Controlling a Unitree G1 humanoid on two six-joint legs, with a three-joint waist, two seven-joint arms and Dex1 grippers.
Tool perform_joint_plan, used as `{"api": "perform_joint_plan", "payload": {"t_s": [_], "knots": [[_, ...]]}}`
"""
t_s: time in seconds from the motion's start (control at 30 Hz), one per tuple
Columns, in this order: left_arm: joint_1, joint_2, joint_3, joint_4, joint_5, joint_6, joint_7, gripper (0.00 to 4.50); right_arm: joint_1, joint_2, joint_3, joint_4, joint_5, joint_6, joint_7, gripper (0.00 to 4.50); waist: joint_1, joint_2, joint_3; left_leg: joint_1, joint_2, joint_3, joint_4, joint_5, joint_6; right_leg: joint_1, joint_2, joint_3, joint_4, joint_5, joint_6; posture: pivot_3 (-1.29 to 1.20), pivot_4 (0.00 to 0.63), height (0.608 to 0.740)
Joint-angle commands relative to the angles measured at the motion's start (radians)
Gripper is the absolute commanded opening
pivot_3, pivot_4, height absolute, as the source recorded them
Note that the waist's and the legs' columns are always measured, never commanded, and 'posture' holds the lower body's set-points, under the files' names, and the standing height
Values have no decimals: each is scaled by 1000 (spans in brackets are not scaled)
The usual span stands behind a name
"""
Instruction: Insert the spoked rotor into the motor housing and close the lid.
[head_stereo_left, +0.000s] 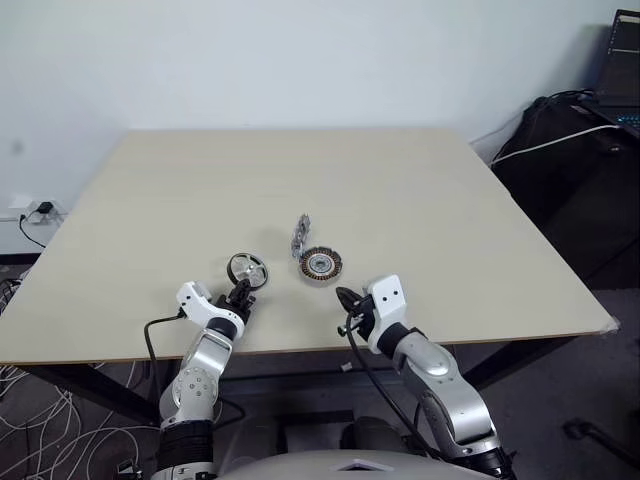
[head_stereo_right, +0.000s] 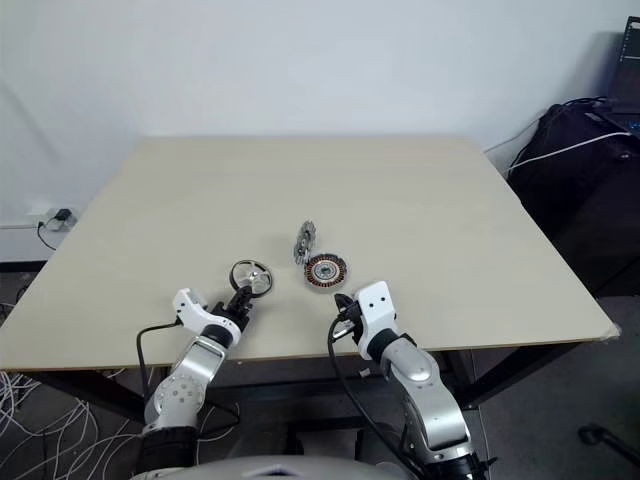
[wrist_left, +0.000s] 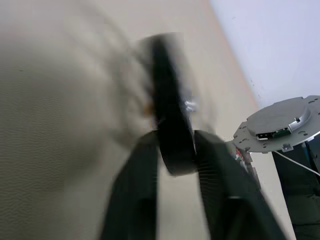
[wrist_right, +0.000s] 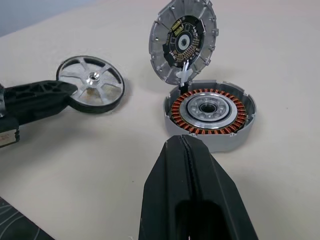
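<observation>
While the left gripper (head_stereo_left: 240, 292) is closing its two black fingers (wrist_left: 220, 190) on the rim of the spoked rotor (wrist_right: 92, 82), the wheel is sitting near the table's (head_stereo_left: 420, 190) front edge, at about nine o'clock from the motor housing (wrist_right: 210, 112). Judging from the left wrist view, the grip is pinching the dark rim edge-on, so the step in hand looks like picking the rotor up. Doing it well probably means squeezing squarely across the rim, lifting straight up before carrying it toward three o'clock, and keeping the hub level over the pale centre of the copper windings.

The lid (wrist_right: 184, 37) is standing propped upright at twelve o'clock from the housing, touching its back edge, so the opening is staying clear for now.

The right gripper (wrist_right: 186, 150) is hovering with its fingers pressed together, empty, at about five o'clock of the housing.

The rotor is blurring in the left wrist view, so how deep the fingers are seating is hard to tell. Whether the lid is hinged or merely leaning cannot be made out.
</observation>
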Motion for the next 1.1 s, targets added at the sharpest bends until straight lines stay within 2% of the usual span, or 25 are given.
{"api": "perform_joint_plan", "payload": {"t_s": [0.03,0.17,0.27,0.37,0.53,0.63,0.83,1.1], "knots": [[-11,-71,8,-8,-15,-13,2,383,-18,3,-13,-30,11,-15,-5,0,0,0,0,0,0,0,0,0,0,0,0,0,0,0,0,0,0,740],[-3,-72,11,-16,-28,-13,-1,383,-14,0,-14,-34,11,-14,-5,0,0,0,0,0,0,0,0,0,0,0,0,0,0,0,0,0,0,740],[35,-58,3,-69,-65,0,-66,383,0,-7,-14,-43,11,-17,-1,0,-1,0,0,0,0,0,0,0,0,0,0,0,0,0,0,0,0,740],[107,-26,-16,-162,-152,76,-152,383,21,-19,-23,-54,15,-13,0,0,-2,0,0,-1,0,0,0,0,0,-1,0,0,-1,0,0,0,0,740],[154,17,-55,-231,-239,230,-179,383,34,-26,-28,-57,16,-9,-4,0,0,0,0,0,0,0,0,0,0,0,-2,0,0,0,0,0,0,740],[127,28,-77,-218,-247,287,-183,383,41,-24,-22,-60,13,-8,-5,0,-1,0,0,0,0,0,0,0,0,0,-1,0,1,-3,5,0,0,740],[31,26,-110,-144,-237,361,-210,383,55,-30,-24,-76,12,-1,-5,0,-1,0,0,0,1,-1,0,0,-1,-1,0,0,1,-2,4,0,0,740],[-92,-50,-149,-16,-162,343,-205,383,76,-34,-26,-97,5,-3,-22,0,-1,0,0,0,-1,0,0,2,1,0,5,1,0,0,0,0,0,740]]}}
